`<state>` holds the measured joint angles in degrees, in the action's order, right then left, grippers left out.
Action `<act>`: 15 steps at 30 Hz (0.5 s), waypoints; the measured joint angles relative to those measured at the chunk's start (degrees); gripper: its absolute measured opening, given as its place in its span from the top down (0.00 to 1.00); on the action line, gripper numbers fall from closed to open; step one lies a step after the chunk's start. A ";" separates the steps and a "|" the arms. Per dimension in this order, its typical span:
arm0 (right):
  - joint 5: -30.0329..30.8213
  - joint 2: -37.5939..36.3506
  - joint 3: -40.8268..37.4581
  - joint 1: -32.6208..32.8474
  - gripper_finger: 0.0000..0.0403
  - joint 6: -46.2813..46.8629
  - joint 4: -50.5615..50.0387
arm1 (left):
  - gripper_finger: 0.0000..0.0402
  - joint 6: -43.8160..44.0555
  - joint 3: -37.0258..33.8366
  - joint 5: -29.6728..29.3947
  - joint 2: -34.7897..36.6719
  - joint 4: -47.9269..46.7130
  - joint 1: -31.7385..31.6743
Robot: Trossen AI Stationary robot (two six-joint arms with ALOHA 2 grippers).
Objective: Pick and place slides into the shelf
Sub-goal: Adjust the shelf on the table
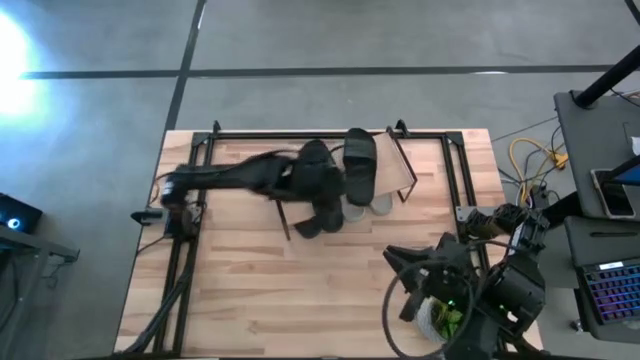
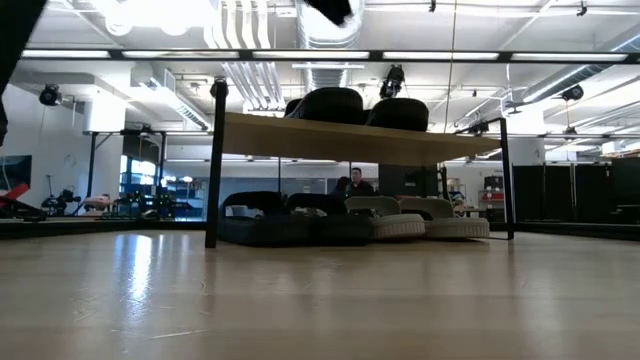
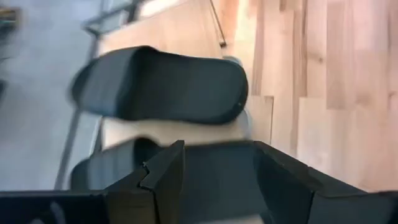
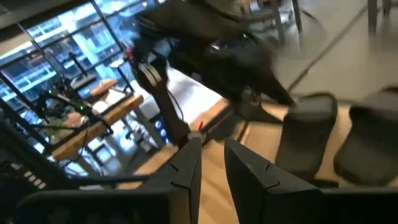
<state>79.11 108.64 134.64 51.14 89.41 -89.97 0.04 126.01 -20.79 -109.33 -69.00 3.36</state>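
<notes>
No brand, label or lettering can be read on anything here. The slides number six: in the low view two dark ones, a left and a right, lie on top of the shelf, and four sit on the table under it in a row, two dark, one beside the other, toward the left and two light grey, one and its neighbour, toward the right. From above, one black slide lies plain on the shelf's light plank, the second top one is largely covered by the left arm, and the pale heels of the grey pair poke out from under the plank's near edge. The shelf stands toward the back middle of the wooden table. The left arm reaches from its base at the table's left edge across to the shelf, with the left gripper over the shelf's left part; in its wrist view its two dark fingers are spread partway apart above a dark slide, with nothing clamped between them, while the other top slide lies just beyond. The right arm waits folded at the table's near right corner, the right gripper raised and pointed toward the shelf, its fingers nearly together with a narrow gap and holding nothing. A person shows small in the room beyond the shelf
</notes>
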 joint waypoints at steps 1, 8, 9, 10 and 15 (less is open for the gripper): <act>-1.10 0.00 -0.24 -0.26 0.84 0.98 -0.02 | 0.57 2.51 -0.22 -2.54 1.85 -1.23 1.71; -20.90 -1.34 -6.57 -6.96 0.85 9.51 0.03 | 0.57 30.31 -16.18 -10.64 18.69 -2.42 12.92; -25.63 -1.71 -8.61 -8.20 0.86 10.63 -0.01 | 0.57 34.77 -20.70 -11.90 21.06 -1.44 14.25; -30.27 -1.98 -10.77 -9.46 0.87 11.50 -0.07 | 0.57 39.31 -25.67 -13.23 23.52 -0.58 15.52; -48.27 -2.46 -21.45 -12.02 0.95 14.57 -0.02 | 0.57 62.52 -51.38 -15.01 35.29 10.10 19.67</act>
<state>30.84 106.18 113.19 39.12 103.97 -90.00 62.56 74.63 -35.79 -74.04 -58.90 23.03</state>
